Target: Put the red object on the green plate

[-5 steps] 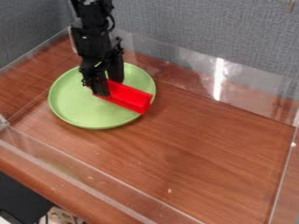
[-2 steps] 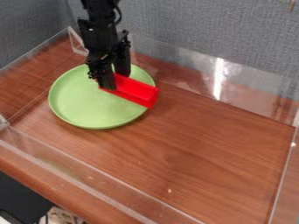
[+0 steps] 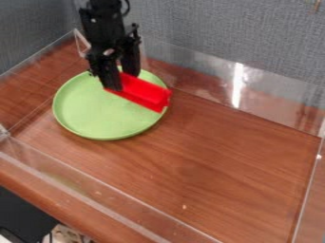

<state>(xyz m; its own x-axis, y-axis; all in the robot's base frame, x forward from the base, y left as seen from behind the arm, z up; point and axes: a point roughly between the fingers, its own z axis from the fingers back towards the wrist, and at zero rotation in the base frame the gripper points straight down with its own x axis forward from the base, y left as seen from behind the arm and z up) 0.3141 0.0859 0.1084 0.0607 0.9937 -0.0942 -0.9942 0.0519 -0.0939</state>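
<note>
The red block [image 3: 143, 91] is pinched at one end by the gripper [image 3: 110, 80] and is held over the right part of the green plate [image 3: 83, 109], which is set on the tabletop [image 3: 216, 161].

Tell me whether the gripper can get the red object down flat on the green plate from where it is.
Probably yes: the gripper holds the red object right over the green plate, whose surface is bare.

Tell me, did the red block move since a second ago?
Yes. The red object has gone up, held in the shut gripper. Against the green plate, it sat lower over the plate's right side earlier; now it hangs higher, near the right rim.
</note>
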